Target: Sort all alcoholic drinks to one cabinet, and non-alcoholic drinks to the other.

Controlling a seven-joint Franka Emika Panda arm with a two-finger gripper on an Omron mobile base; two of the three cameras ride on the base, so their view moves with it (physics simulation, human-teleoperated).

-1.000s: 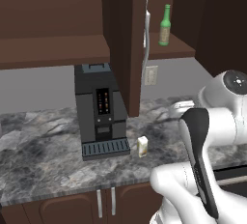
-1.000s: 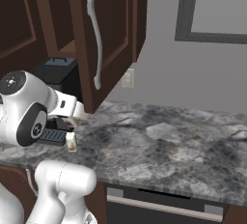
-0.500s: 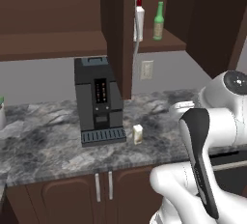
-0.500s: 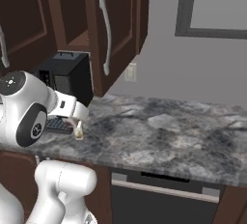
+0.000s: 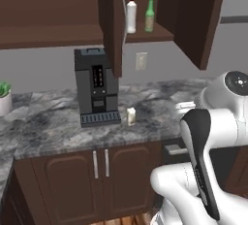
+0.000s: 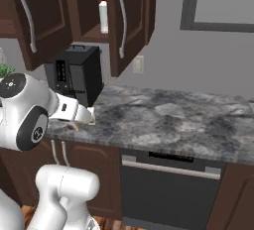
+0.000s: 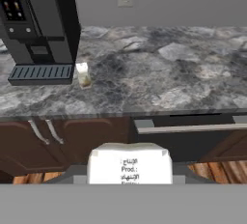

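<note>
Up on the narrow cabinet shelf, doors open: green bottle beside a white bottle; alcoholic sorting looks done. Cream carton sits on the counter, just beside the coffee machine, not yet sorted. White carton is clamped in the gripper, low before the base cupboards. Both cartons remain to shelve.
</note>
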